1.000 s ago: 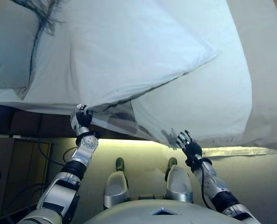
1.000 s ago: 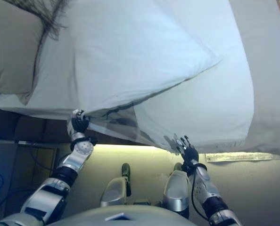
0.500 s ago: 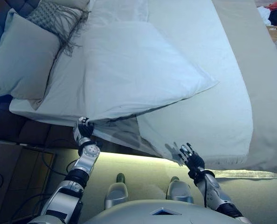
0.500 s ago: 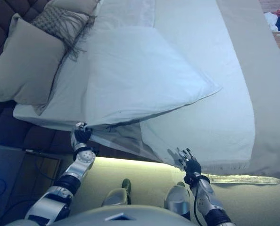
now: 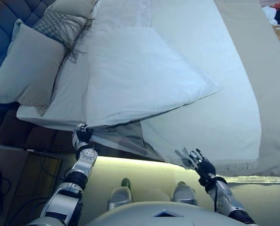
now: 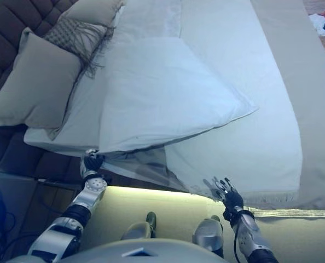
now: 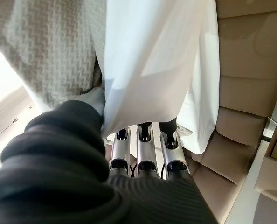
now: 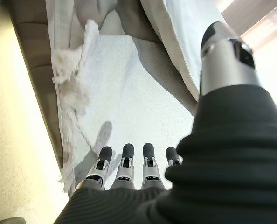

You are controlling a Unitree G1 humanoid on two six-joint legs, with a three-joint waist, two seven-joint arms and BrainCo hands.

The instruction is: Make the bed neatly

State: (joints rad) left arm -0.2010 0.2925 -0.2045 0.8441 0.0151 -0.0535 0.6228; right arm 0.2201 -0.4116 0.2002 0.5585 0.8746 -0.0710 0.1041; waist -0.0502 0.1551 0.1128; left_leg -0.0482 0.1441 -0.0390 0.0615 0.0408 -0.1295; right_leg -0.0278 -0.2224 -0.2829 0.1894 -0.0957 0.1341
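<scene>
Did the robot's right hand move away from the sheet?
Yes. The right hand slid rightward along the sheet's hanging edge, toward its fringed corner, fingers open.

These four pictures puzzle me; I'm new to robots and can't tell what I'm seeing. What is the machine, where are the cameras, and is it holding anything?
It is a two-legged humanoid robot standing beside a bed, making it. The two wide pictures come from a stereo camera on its head, looking down. The two close ones come from cameras on its wrists, looking along each hand.

On the bed lie a white duvet, folded back at the near edge, a grey pillow and a fringed cushion by the padded headboard.

The left hand pinches the duvet's corner; its wrist view shows white cloth caught at the fingers. The right hand is open, fingers straight, at the fringed blanket edge, gripping nothing.
</scene>
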